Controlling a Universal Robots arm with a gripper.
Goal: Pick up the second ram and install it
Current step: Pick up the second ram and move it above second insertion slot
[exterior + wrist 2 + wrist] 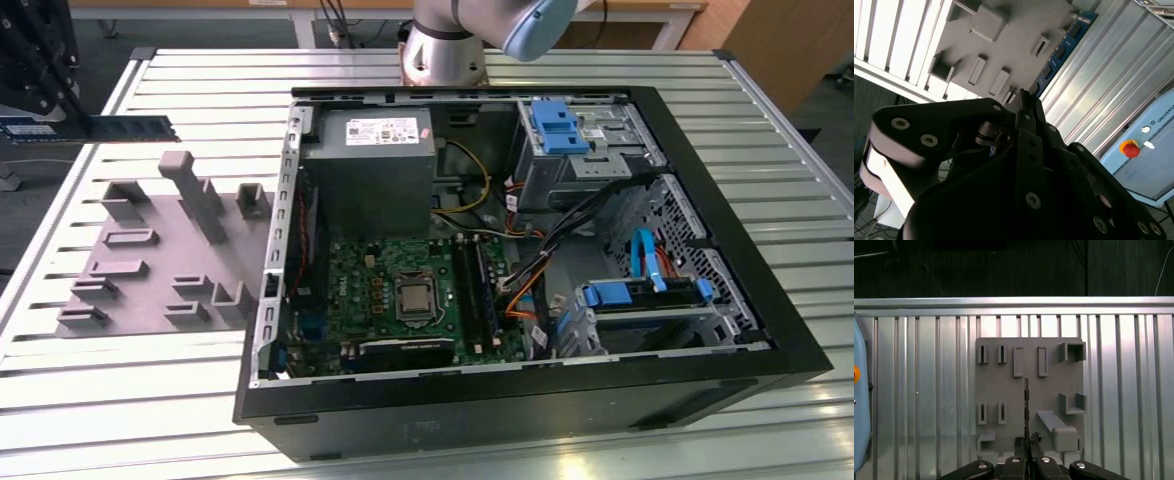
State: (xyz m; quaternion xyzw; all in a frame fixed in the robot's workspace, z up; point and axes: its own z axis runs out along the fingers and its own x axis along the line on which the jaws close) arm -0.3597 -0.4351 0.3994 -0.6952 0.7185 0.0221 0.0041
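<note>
Over the counter (160, 400) at the exterior view's left, the gripper (1026, 446) pinches the second ram (123, 128) between fingers pressed together. It holds the stick level in the air beyond the grey holder tray (147, 270), well apart from the open computer case (534, 405). Seen edge-on in the first wrist view, the stick juts straight out from the fingertips above the tray. Thin, light and rigid, the board probably tolerates little bending or twisting. Its flat faces near the middle look the safest hold, clear of the contact edge. Long black slots (478, 285) lie on the motherboard (400, 300) inside the case.
</note>
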